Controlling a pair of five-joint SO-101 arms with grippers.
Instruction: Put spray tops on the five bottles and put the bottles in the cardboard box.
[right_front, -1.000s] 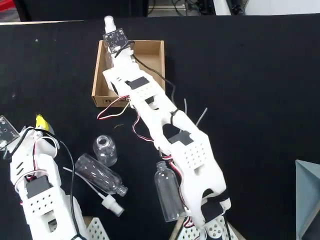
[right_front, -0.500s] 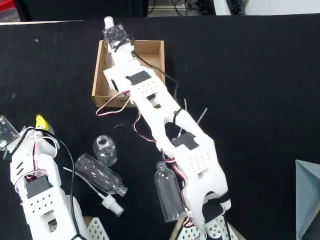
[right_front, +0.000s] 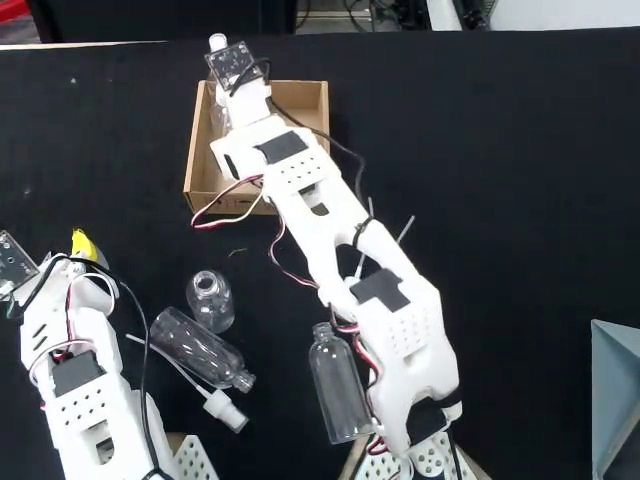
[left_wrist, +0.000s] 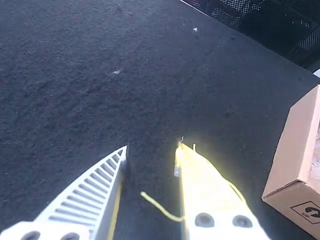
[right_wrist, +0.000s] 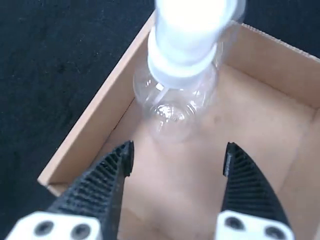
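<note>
**Right jaws wide above a capped bottle in the box, left jaws empty**

The right gripper (right_wrist: 177, 150) hangs with its 2 black ribbed fingers (right_wrist: 122, 155) spread wide and nothing between them. Just beyond the tips stands a clear plastic bottle with a white spray top (right_wrist: 175, 107). It is upright inside the brown cardboard box (right_wrist: 90, 125), tucked into a corner against the box wall.

The left gripper (left_wrist: 151, 150) has 1 white finger and 1 yellow finger, parted by a modest gap that holds nothing. It sits low over the black table (left_wrist: 100, 75), with a corner of the box off to one side.

From the high view, the right arm (right_front: 330, 240) stretches from the table's near edge up to the box, and the left arm (right_front: 65, 360) sits at the near left corner. Between the 2 arms are 3 clear uncapped bottles:
- 1 upright (right_front: 210, 298)
- 1 lying on its side (right_front: 200, 348)
- 1 just beside the right arm near its base (right_front: 338, 385)

A loose white spray top with its thin tube (right_front: 225, 408) lies by the mouth of the toppled bottle.
</note>
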